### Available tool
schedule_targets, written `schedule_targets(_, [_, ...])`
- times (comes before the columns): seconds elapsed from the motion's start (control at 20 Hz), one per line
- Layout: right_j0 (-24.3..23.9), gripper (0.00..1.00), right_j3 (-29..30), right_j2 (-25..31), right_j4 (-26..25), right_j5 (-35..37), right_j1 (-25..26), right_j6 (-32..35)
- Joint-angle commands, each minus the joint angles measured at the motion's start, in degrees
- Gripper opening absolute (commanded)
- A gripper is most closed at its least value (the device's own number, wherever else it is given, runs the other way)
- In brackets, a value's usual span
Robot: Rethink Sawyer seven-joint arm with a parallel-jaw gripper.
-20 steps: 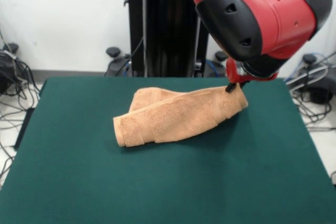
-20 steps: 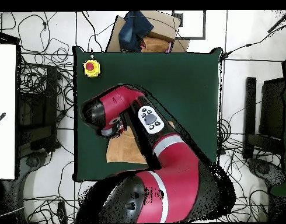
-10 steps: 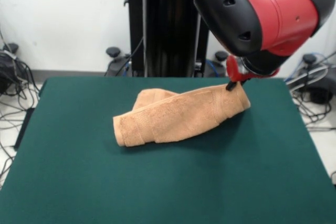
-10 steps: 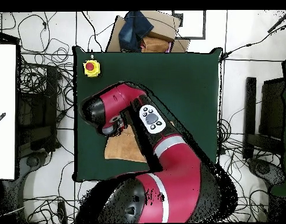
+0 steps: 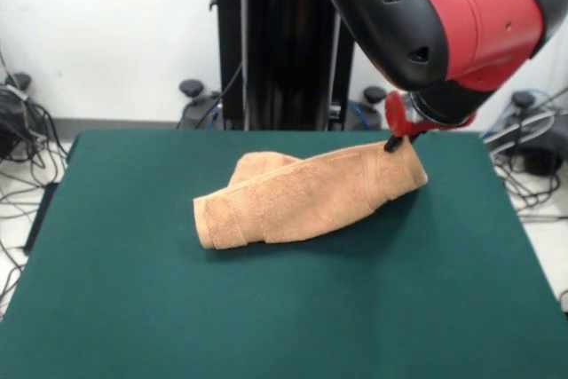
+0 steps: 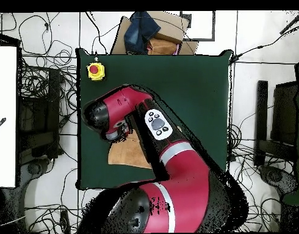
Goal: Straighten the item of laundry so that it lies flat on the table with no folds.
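The towel [image 5: 306, 194] lies bunched in a long folded roll across the middle of the green desk [image 5: 266, 308], slanting from near left up to far right. The gripper [image 5: 391, 143] sits at the roll's raised far-right end, touching the cloth; its jaws are closed. A yellow button box [image 6: 96, 70] stands at a desk corner

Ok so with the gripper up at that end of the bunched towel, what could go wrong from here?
The gripper meets only the very tip of the towel, so that end could slip free. The towel lies folded over itself; pulling one end might drag the whole bundle across the table rather than open it. The arm hides most of it overhead.
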Motion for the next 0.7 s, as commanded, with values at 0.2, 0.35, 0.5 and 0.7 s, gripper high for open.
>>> schedule_targets(0.2, [1.0,0.0,3.1,1.5,-0.2,-3.6,-0.9,-8.2])
schedule_targets(0.35, [0.7,0.0,6.6,1.5,-1.0,-6.6,-2.3,-6.9])
schedule_targets(0.5, [1.3,0.0,6.4,1.5,-0.9,-6.6,-2.0,-6.4])
schedule_targets(0.7, [1.8,0.0,7.7,1.1,-1.8,-8.3,-2.3,-5.7])
